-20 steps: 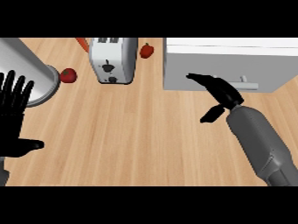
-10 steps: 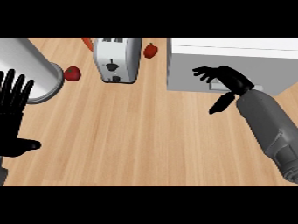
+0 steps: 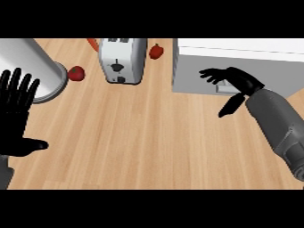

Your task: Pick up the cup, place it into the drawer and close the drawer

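Right hand [image 3: 236,80]: we had it at the front face of the white drawer unit [image 3: 259,62], fingers half-curled, nothing held.
Left hand [image 3: 10,116]: resting open at the left edge, fingers up.
Cup: we couldn't pick one out; maybe the grey cylinder [image 3: 24,64] at upper left, but we couldn't say.
Step in hand: we judged it to be the drawer; best done by hooking fingers squarely on the handle and moving straight along its slide.
Nearby: a toaster [image 3: 122,60], with red items [image 3: 76,73] beside it.
Writing: none that we could read.
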Available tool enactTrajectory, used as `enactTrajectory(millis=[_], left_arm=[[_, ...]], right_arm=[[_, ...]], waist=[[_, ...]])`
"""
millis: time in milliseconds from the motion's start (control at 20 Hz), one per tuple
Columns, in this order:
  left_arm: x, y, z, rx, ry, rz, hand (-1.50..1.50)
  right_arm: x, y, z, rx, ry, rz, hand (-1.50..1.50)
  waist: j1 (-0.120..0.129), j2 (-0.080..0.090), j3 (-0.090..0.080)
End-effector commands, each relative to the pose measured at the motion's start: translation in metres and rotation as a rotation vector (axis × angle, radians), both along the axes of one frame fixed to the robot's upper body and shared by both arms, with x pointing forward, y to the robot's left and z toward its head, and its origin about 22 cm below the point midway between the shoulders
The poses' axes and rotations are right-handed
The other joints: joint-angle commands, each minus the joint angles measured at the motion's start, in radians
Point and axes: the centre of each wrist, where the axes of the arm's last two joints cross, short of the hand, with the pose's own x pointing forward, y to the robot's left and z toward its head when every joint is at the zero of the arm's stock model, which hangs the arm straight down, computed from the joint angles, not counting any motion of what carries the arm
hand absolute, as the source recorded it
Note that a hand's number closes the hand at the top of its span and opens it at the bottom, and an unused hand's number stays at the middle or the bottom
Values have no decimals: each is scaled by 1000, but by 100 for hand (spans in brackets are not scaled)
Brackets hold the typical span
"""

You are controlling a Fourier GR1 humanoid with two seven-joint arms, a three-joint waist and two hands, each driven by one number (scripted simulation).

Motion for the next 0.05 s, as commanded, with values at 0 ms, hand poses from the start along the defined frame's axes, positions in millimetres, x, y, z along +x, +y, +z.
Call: enactTrajectory(millis=[0], left_arm=[[-3, 15, 7, 16, -9, 10, -150]], right_arm=[[16, -19, 37, -58, -30, -166, -150]], waist=[[27, 33, 11]])
